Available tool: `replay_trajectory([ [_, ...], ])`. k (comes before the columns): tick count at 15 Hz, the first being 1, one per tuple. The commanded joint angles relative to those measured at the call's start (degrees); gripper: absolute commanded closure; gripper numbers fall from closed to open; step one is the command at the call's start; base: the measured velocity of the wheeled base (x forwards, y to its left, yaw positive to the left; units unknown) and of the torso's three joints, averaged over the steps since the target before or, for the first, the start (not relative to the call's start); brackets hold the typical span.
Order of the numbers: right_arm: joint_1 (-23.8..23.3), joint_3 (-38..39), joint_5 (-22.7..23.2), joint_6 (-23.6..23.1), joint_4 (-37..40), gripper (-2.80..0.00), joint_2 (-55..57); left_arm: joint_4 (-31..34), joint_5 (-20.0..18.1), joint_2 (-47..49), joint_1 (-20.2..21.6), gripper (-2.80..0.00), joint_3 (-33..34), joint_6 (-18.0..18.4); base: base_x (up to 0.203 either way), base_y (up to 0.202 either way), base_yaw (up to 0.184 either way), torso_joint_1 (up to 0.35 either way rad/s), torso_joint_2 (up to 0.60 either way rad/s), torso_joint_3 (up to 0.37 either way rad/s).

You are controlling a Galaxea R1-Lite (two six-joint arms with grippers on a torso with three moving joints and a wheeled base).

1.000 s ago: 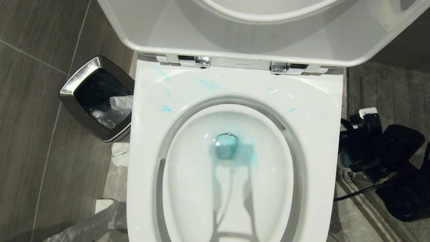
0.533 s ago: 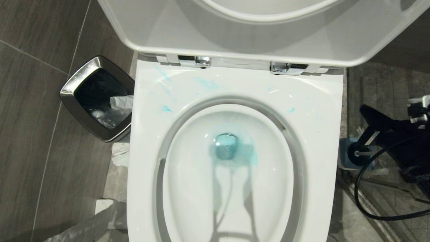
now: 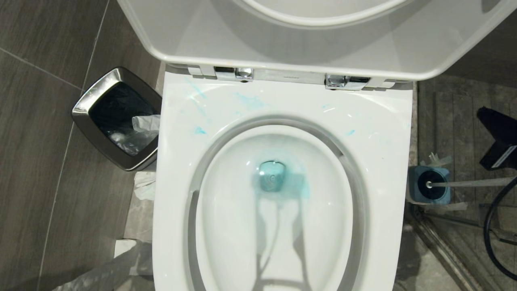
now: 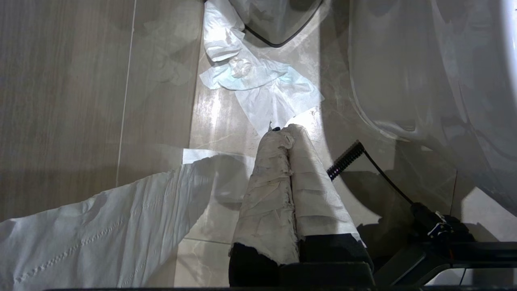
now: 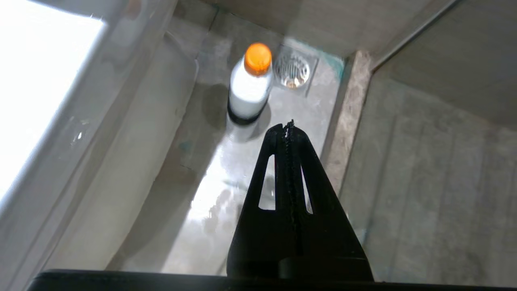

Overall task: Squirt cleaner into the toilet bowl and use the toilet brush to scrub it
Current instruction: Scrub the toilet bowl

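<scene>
My right gripper (image 5: 287, 126) is pinched closed on nothing, toilet brush (image 3: 464, 184) just below it in its holder (image 3: 429, 190); handle looks light, stiff, slick, so I'd grab mid-shaft

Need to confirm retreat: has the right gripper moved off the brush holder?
Yes. The right gripper has swung right and away, uncovering the toilet brush in its holder.

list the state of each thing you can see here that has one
toilet bowl: lid and seat up, blue cleaner pooled at the drain, smears on the rim
toilet brush: standing in its holder, not gripped
cleaner bottle: upright on the floor, orange cap on
bin: open, crumpled paper inside
left pincer: shut, empty
right pincer: shut, empty
</scene>
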Motion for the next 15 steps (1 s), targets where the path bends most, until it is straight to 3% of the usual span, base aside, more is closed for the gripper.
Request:
replay_trajectory([
  [1, 0.1, -1.3, -0.2, -0.3, 6.2, 0.0, -5.5, 0.0, 0.0, 0.1, -0.1, 0.0, 0.4, -0.1, 0.0, 0.0, 0.0, 0.0, 0.0, 0.0],
  [6, 1.1, 5.3, -1.4, -0.1, 15.5, 0.0, -11.1, 0.0, 0.0, 0.1, 0.0, 0.0, 0.4, -0.1, 0.0, 0.0, 0.0, 0.0, 0.0, 0.0],
  [10, 3.3, 10.9, -1.2, 2.8, 19.3, 0.0, -14.3, 0.0, 0.0, 0.1, 0.0, 0.0, 0.4, -0.1, 0.0, 0.0, 0.0, 0.0, 0.0, 0.0],
  [11, 2.7, 11.3, 0.0, 3.2, 19.9, 0.0, -15.5, 0.0, 0.0, 0.1, 0.0, 0.0, 0.4, -0.1, 0.0, 0.0, 0.0, 0.0, 0.0, 0.0],
  [13, -3.1, 12.3, 6.9, 3.4, 22.3, 0.0, -19.6, 0.0, 0.0, 0.1, 0.0, 0.0, 0.4, -0.1, 0.0, 0.0, 0.0, 0.0, 0.0, 0.0],
  [15, -5.4, 17.2, 10.9, 3.6, 23.0, 0.0, -22.6, 0.0, 0.0, 0.1, 0.0, 0.0, 0.4, -0.1, 0.0, 0.0, 0.0, 0.0, 0.0, 0.0],
])
